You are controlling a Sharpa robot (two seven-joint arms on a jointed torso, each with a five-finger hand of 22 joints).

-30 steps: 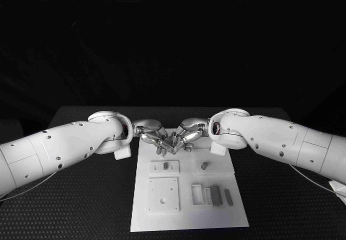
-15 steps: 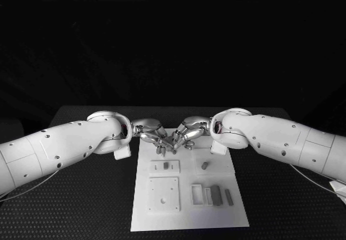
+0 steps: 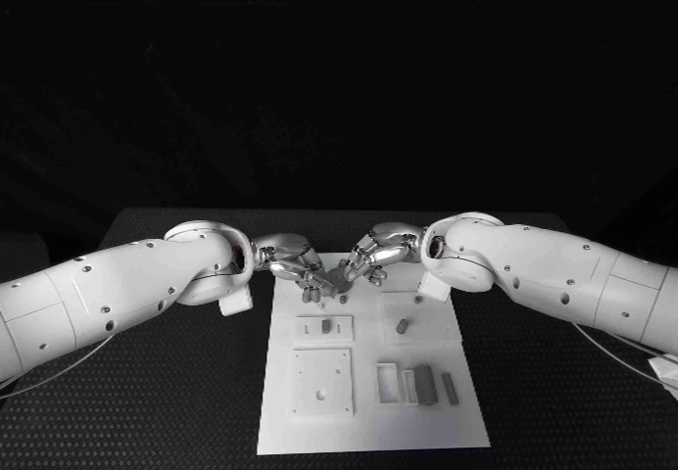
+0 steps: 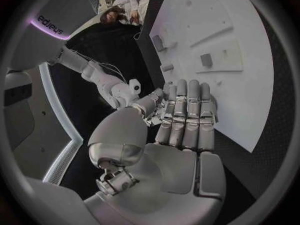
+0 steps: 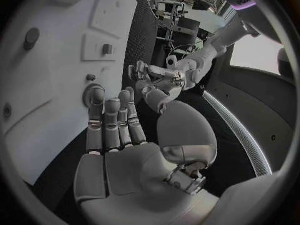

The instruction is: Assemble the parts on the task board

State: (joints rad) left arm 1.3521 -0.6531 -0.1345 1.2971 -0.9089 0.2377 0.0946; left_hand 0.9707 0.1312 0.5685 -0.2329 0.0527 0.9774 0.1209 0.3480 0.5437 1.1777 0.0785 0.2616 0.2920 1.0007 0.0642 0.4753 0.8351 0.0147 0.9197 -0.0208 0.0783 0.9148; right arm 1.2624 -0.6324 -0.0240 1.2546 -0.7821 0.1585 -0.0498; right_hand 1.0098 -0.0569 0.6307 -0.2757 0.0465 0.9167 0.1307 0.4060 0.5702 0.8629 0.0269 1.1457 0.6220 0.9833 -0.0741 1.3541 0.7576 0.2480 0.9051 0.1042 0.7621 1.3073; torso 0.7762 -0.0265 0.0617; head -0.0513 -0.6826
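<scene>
Both hands are moving apart over the top end of the task board (image 3: 370, 411), near the middle of the head pic: the left hand (image 3: 293, 262) and the right hand (image 3: 379, 251) are drawing their fingertips apart beside what looks like a small grey part (image 3: 336, 291), but I can't tell if either hand is really holding it or is just curled. More parts (image 3: 422, 382) are lying lower right on the board, w/ a peg (image 3: 402, 324) standing just below the hands. To do it well, I think they should be going slow, keeping the piece straight & not letting go till one hand has a firm pinch.
</scene>
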